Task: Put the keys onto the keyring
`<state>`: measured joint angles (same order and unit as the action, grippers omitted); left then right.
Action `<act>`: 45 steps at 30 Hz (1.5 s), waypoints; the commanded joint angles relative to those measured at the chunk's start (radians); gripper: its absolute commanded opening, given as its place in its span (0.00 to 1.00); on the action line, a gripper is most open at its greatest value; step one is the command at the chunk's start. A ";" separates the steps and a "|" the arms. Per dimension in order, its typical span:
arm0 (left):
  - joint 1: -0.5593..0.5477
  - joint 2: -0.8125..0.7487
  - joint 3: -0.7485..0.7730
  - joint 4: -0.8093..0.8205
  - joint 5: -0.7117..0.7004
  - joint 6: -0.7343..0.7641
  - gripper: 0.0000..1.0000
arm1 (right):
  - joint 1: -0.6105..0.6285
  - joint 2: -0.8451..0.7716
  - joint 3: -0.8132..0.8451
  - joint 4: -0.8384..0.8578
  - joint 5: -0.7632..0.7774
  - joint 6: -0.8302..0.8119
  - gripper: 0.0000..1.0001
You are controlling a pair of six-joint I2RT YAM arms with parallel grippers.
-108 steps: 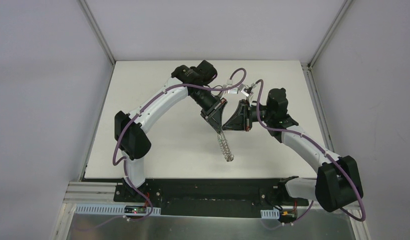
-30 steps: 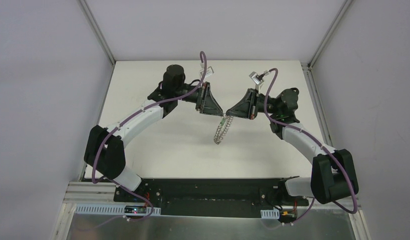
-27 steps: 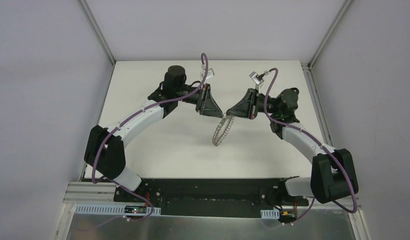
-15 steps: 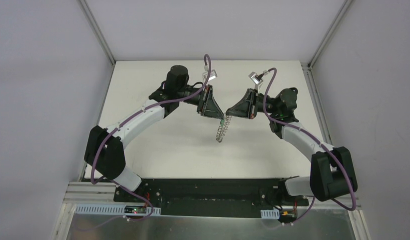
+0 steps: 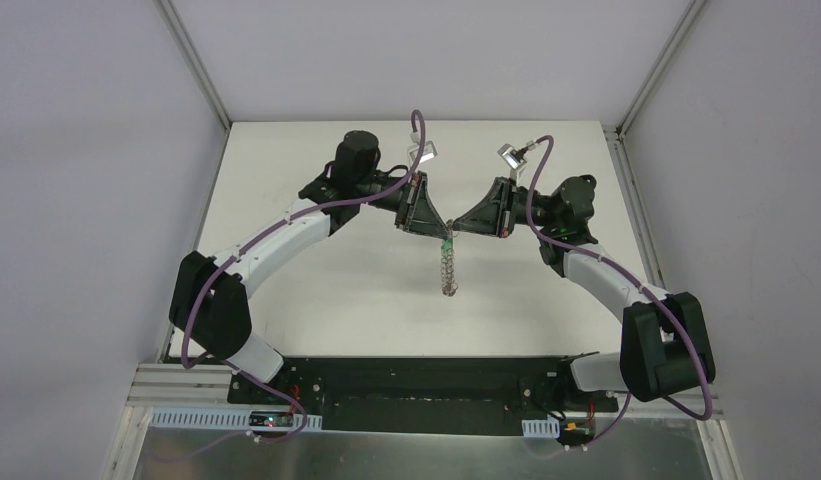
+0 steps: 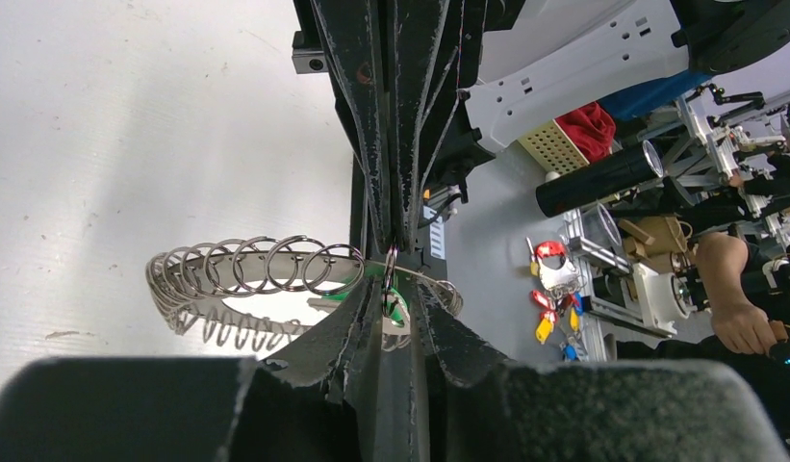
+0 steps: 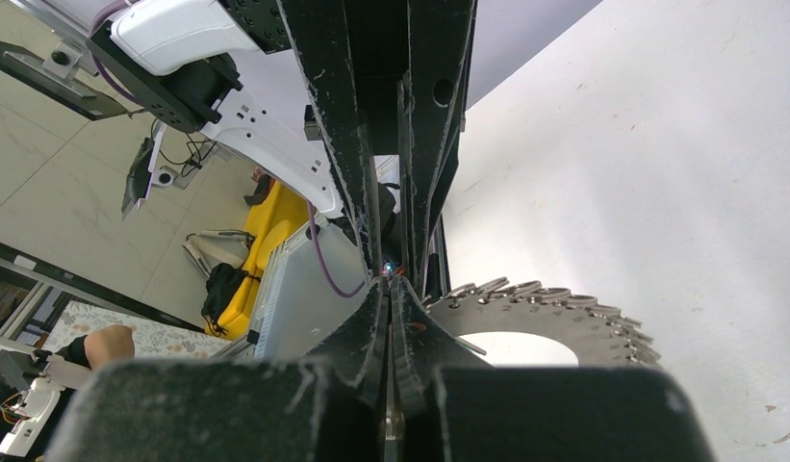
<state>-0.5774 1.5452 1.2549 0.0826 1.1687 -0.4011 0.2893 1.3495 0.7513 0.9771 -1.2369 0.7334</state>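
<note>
My two grippers meet tip to tip above the far middle of the table. The grey keyring (image 5: 447, 268), fringed with wire loops, hangs edge-on below their tips. The left gripper (image 5: 442, 231) is nearly shut, and the key's green head (image 6: 397, 308) sits between its fingers with one wire loop (image 6: 391, 262) just ahead. The ring (image 6: 256, 272) stretches left of those fingers. The right gripper (image 5: 456, 231) is pinched shut at the ring's rim. In the right wrist view the ring (image 7: 564, 313) juts right from behind its fingers (image 7: 415, 327). A speck of green (image 5: 447, 243) shows where the tips meet.
The white table (image 5: 316, 270) has metal rails along its left and right edges. The black base plate (image 5: 416, 385) with both arm bases lies at the near edge. Grey walls stand on both sides.
The left arm turned somewhat to face the right gripper more squarely. In the last second the hanging ring swung from tilted left to straight down, edge-on.
</note>
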 commanded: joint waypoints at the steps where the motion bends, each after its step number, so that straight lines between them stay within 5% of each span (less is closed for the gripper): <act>1: -0.013 -0.004 0.043 -0.003 0.009 0.034 0.16 | -0.008 -0.006 0.013 0.073 0.001 0.014 0.00; 21: -0.018 0.026 0.098 -0.072 0.009 0.058 0.00 | -0.009 -0.010 0.006 0.074 -0.006 0.004 0.00; 26: -0.021 0.040 0.235 -0.473 -0.043 0.293 0.00 | -0.017 -0.009 0.001 0.064 -0.033 -0.033 0.02; 30: -0.058 0.097 0.447 -0.934 -0.211 0.609 0.00 | -0.017 -0.019 0.011 -0.033 -0.066 -0.129 0.19; 33: -0.086 0.170 0.566 -1.161 -0.274 0.679 0.00 | -0.016 -0.035 0.014 -0.090 -0.069 -0.196 0.28; 38: -0.101 0.234 0.650 -1.268 -0.286 0.671 0.00 | -0.007 -0.062 0.009 -0.137 -0.075 -0.253 0.43; 45: -0.111 0.259 0.687 -1.250 -0.231 0.619 0.00 | 0.053 -0.082 0.029 -0.315 -0.089 -0.404 0.46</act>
<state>-0.6811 1.8137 1.8744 -1.1259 0.8852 0.2211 0.3065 1.3018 0.7475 0.7647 -1.2884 0.4587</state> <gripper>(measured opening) 0.010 0.462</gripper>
